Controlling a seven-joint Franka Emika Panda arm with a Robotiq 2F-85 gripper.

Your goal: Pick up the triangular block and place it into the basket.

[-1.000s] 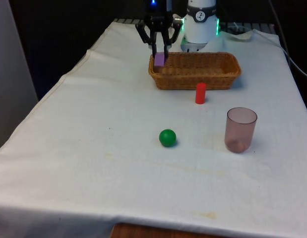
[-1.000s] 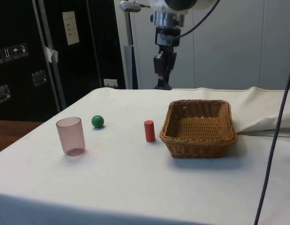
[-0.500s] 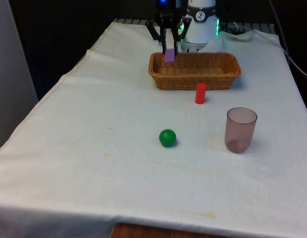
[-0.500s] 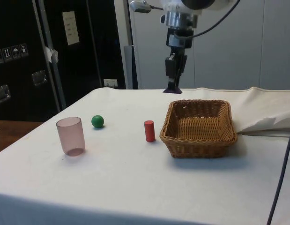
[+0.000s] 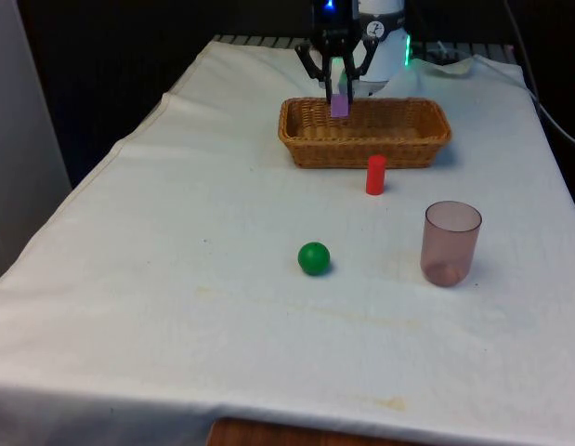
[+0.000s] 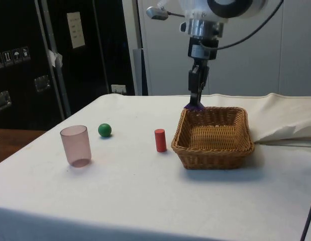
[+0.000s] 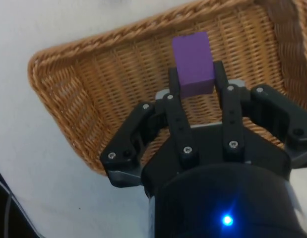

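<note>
purple triangular block (image 7: 193, 64), stiff and probably light, clamped by flat sides in gripper (image 7: 195, 91) above wicker basket (image 5: 426, 149).

Bench (image 5: 176, 307) under white cloth. On it: wicker basket (image 5: 365, 148) at far end, red cylinder (image 5: 375, 175) just before it, green ball (image 5: 314, 257) (mid-bench), pinkish translucent cup (image 5: 450, 242) upright.

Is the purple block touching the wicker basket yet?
Apart. In the front view the purple block, clamped in the black hand, hangs above the brown wicker basket floor, with bare weave visible beneath it.
</note>
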